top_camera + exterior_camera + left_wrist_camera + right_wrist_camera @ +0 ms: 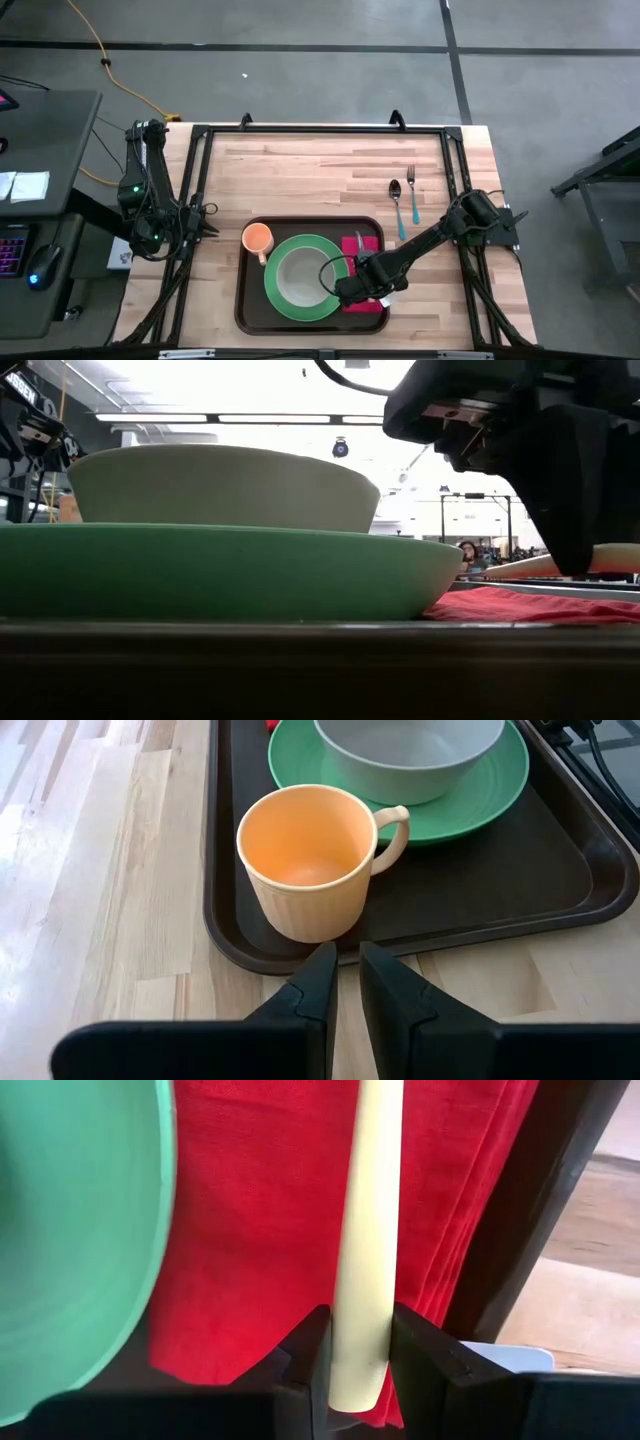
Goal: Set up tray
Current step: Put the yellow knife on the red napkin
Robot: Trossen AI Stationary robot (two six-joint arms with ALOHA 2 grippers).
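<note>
Right tool (358, 1355) is clamping a cream utensil handle (366, 1230) over the napkin (270, 1220), on the tray (246, 300) near the tabletop's front edge w/ plate (285, 300), bowl (300, 275), cup (258, 238). Risk: handle is sitting near the fingertips, so it could be slipping or landing crooked, dragging the napkin. Left tool (342, 982), fingers nearly together, is waiting by the cup.
</note>
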